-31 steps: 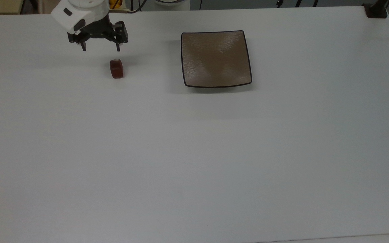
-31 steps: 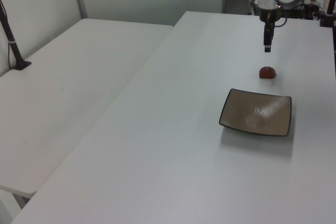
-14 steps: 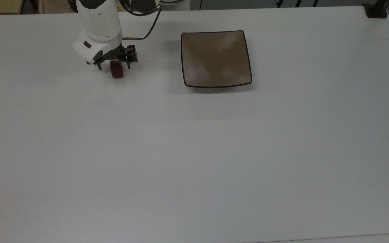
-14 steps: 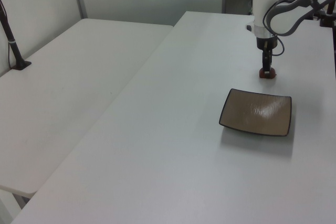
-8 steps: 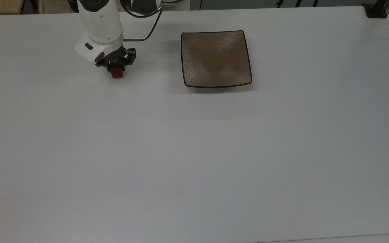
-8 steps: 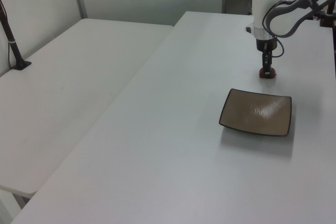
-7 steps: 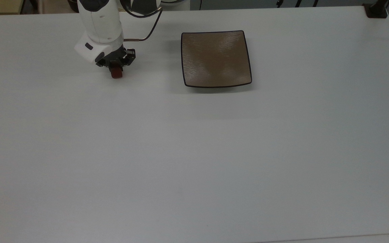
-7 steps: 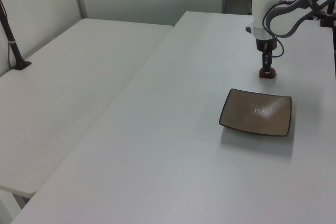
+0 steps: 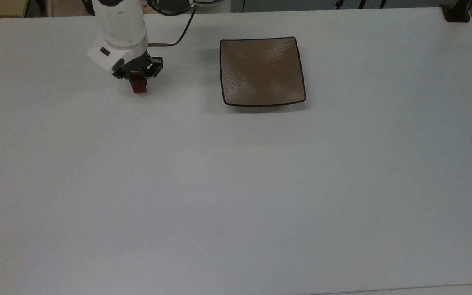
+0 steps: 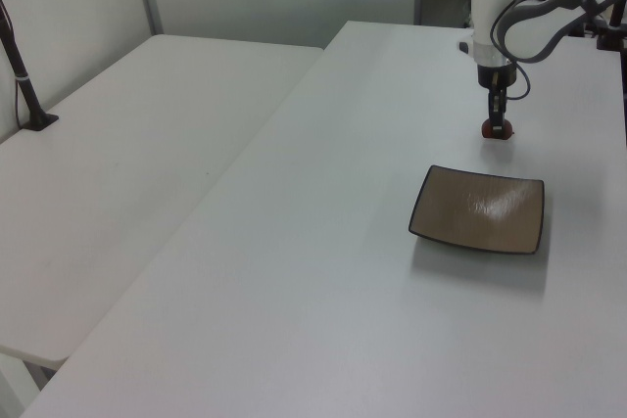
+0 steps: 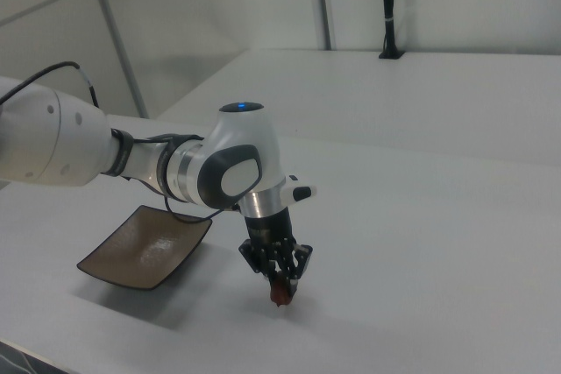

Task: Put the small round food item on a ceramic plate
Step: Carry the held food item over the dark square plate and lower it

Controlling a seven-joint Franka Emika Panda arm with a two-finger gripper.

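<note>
One chunk (image 9: 139, 87) on my screens, dark reddish-brown and tiny; it sits pinched between the gripper's (image 9: 139, 84) two fingers, which are closed in tight on either side of it; in the right view the chunk (image 11: 280, 290) pokes out just below the fingertips, with a faint shadow on the table (image 9: 236, 184) beneath it, so it looks to me like it's just off the surface, though I can't say that for sure; the gripper (image 11: 279, 283) points straight down from the white arm (image 11: 219, 168).

One plate (image 9: 262, 70), square and brown with a thin dark rim; nothing in it as far as I can see, just the faint texture and some glare; it's well apart from the chunk, off to the top view's right; in the left view the plate (image 10: 478, 209) sits nearer the camera than the gripper (image 10: 498, 125) and chunk (image 10: 498, 129); in the right view the plate (image 11: 145, 247) is to the right view's left of the arm, corners curled up a bit.

Count from my end: one chunk, one plate, one arm, two white tables side by side; a dark post (image 10: 22, 75) stands on the second table (image 10: 127, 144) in the left view.
</note>
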